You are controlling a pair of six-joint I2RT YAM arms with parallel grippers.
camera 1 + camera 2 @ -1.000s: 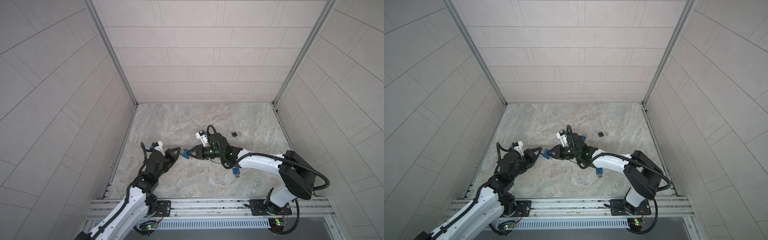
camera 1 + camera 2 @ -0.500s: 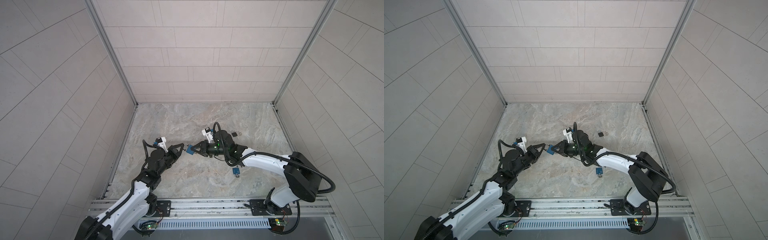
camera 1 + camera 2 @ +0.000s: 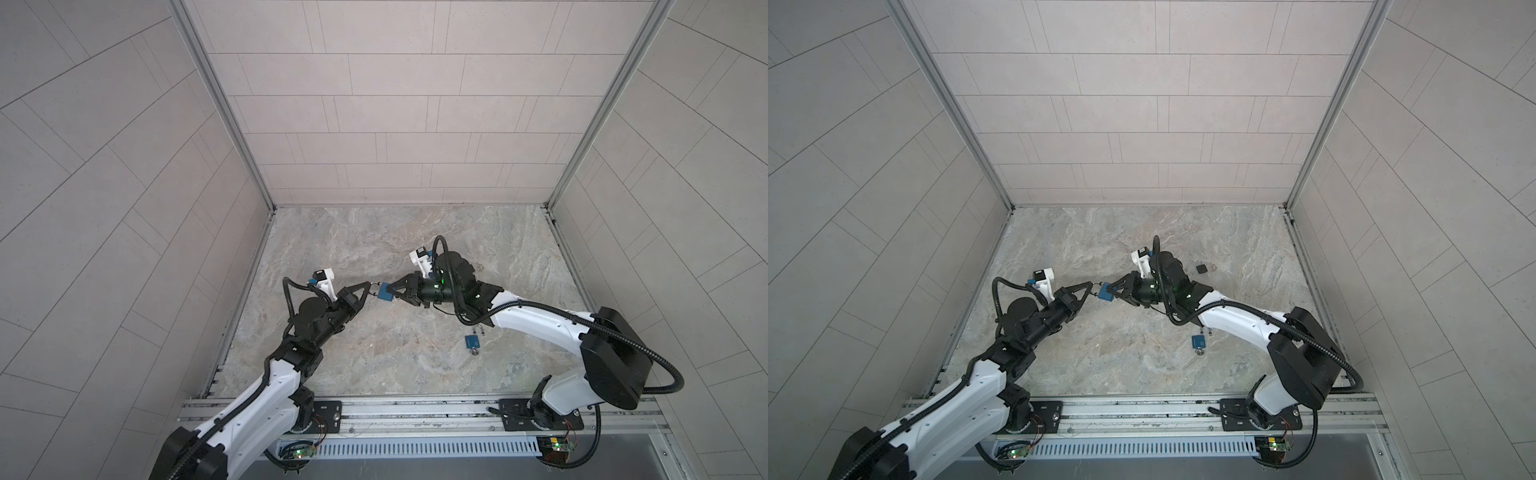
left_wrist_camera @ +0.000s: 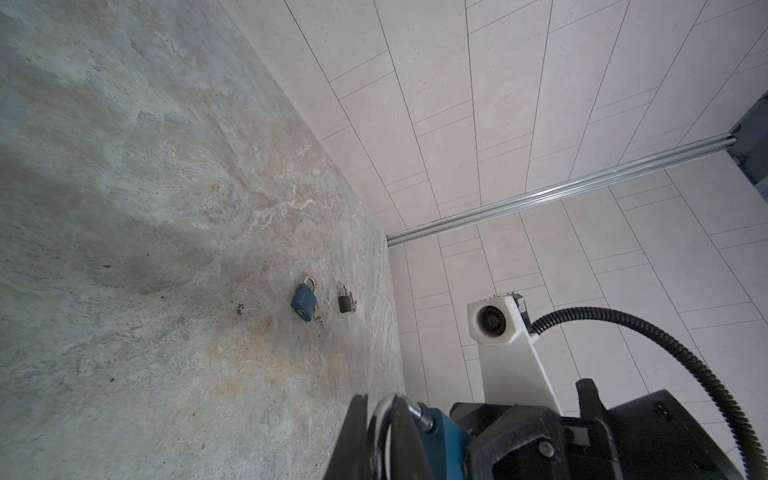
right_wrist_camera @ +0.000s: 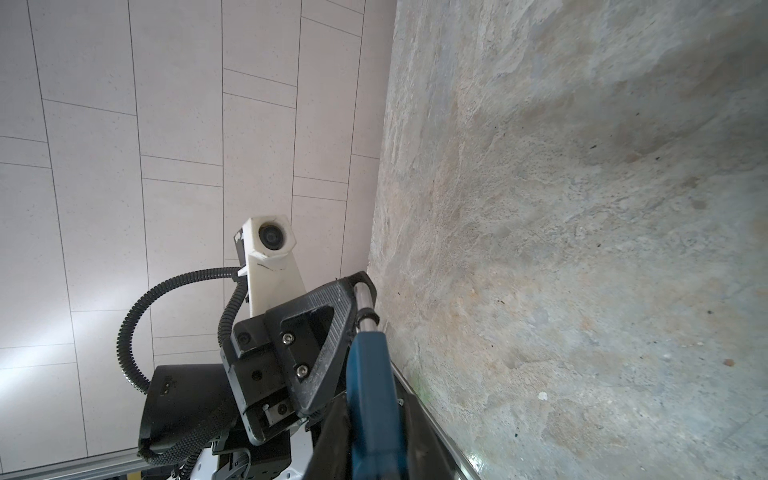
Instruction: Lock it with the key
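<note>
A blue padlock (image 3: 385,291) (image 3: 1105,292) hangs in the air between both grippers, above the stone floor (image 3: 374,232). My right gripper (image 3: 397,291) (image 5: 374,419) is shut on the blue body (image 5: 370,386). My left gripper (image 3: 371,286) (image 4: 381,409) is shut on the silver shackle (image 4: 384,405), pinched between its black fingers (image 4: 357,419). The two wrists face each other. The keyhole of this padlock is hidden, and no key shows in it.
A second blue padlock (image 3: 473,342) (image 4: 304,301) lies on the floor under the right forearm, with a small key (image 4: 319,321) at its base. A black padlock (image 3: 1201,268) (image 4: 344,300) lies farther back. Tiled walls close three sides.
Both grippers, still holding the padlock between them, have moved together away from the front rail and a little to the right. Neither grip has changed.
</note>
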